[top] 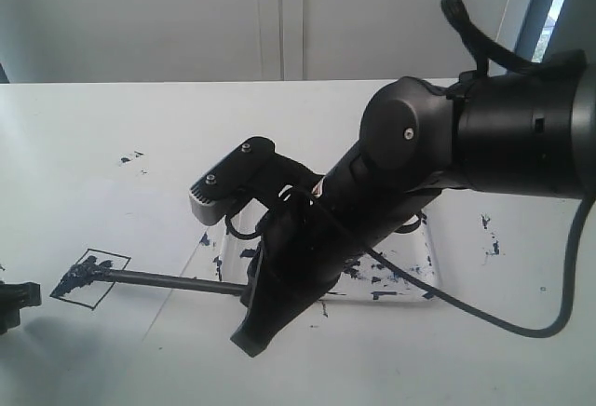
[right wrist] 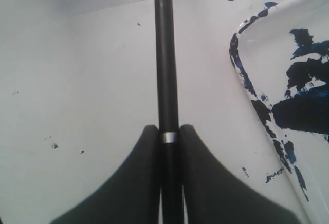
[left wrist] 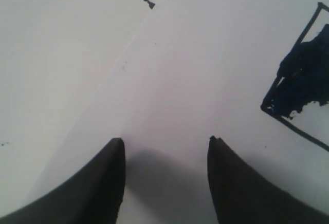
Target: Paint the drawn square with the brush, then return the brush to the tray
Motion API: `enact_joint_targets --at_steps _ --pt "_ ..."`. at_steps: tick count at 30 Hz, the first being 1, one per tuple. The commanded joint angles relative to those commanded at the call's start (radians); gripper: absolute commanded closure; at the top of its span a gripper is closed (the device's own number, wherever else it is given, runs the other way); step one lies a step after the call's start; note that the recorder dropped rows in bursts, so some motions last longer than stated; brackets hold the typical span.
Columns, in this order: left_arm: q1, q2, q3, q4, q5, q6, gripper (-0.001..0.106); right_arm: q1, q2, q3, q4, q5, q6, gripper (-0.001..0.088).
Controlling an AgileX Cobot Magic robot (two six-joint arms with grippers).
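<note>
Painting step. Right end effector point(right wrist: 168, 132) clenched on brush point(top: 168, 281); tip in square point(top: 91, 277), near left, partly smeared. Left end effector point(left wrist: 165, 144) released, empty. Next, likely: fill blank corners, then carry brush right to tray point(right wrist: 240, 70).

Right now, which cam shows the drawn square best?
Exterior view: the drawn square shows with its whole outline, and the tip of the brush is on its painted part. The left wrist view is closer but crops it at the frame edge, showing two corners and the smear. The right wrist view misses it.
</note>
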Motion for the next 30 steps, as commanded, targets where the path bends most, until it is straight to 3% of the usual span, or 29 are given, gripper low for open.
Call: enact_joint_targets --at_steps 20,30 --pt "-0.020 0.000 0.000 0.001 0.008 0.228 0.052 0.000 0.000 0.000 -0.002 -0.001 -0.016 0.0868" --pt "-0.027 0.000 0.000 -0.007 0.011 0.240 0.052 0.000 0.011 0.000 -0.004 0.039 -0.015 0.0868"
